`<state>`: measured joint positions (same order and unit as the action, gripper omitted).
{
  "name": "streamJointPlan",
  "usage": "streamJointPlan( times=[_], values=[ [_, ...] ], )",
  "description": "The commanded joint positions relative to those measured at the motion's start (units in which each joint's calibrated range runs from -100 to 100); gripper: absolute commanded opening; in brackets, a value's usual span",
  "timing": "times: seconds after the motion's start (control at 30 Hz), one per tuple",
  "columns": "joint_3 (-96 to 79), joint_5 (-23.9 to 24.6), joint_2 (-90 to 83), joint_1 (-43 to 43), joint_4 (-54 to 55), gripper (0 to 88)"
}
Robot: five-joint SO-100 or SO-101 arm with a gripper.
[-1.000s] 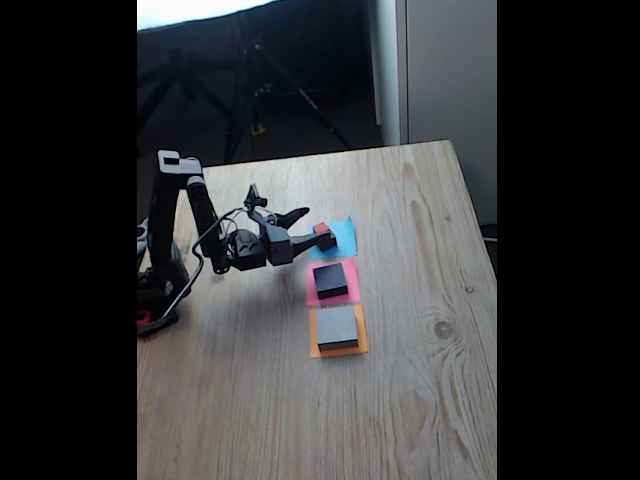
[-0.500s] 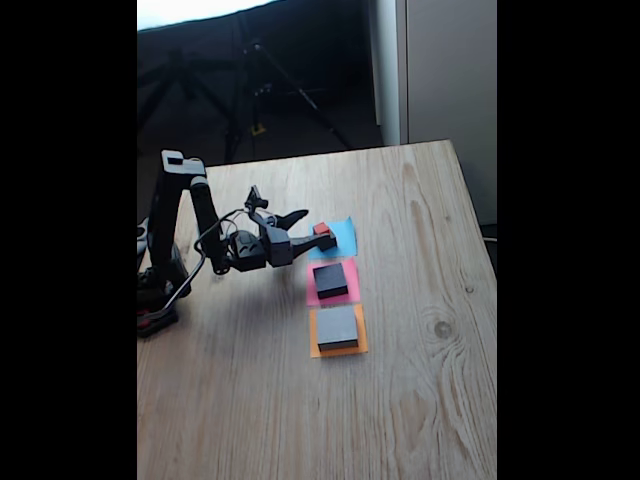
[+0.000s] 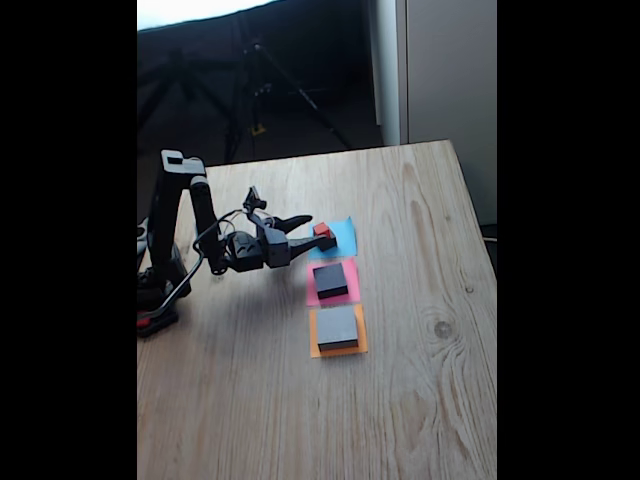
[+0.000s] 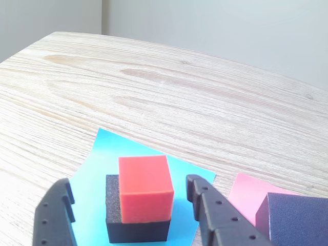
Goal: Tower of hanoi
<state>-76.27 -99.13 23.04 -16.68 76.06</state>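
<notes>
A small red cube (image 4: 145, 187) sits on a small black cube (image 4: 137, 228), slightly off-centre, on the blue paper (image 4: 100, 154). My gripper (image 4: 128, 182) is open, with its two black fingers (image 4: 210, 210) on either side of this stack and clear gaps to both. In the fixed view the gripper (image 3: 312, 229) reaches in from the left, level with the red cube (image 3: 322, 230) and the black cube (image 3: 327, 243). The medium black block (image 3: 331, 280) lies on the pink paper. The flat grey block (image 3: 338, 327) lies on the orange paper.
The three paper squares form a column on the wooden table (image 3: 420, 400): blue (image 3: 344, 236) farthest, pink (image 3: 349, 291) in the middle, orange (image 3: 341, 349) nearest. The arm's base (image 3: 160, 290) stands at the table's left edge. A tripod stands beyond the far edge.
The gripper has drawn back slightly to the left from the stack, and its upper finger has dropped, narrowing the opening. The blocks have not moved.
</notes>
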Motion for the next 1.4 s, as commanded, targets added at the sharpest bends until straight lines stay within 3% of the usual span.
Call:
streamJointPlan(
  times=[0.0,0.57,1.07,1.37],
  values=[
    [0.0,-0.9,-1.2,-0.7,0.2,20.2],
    [0.2,-0.9,-1.7,-0.7,-1.4,6.3],
    [0.1,-0.9,-3.1,-0.8,-2.4,1.8],
    [-4.5,-0.9,-16.3,-1.3,-12.5,0.3]
  ],
)
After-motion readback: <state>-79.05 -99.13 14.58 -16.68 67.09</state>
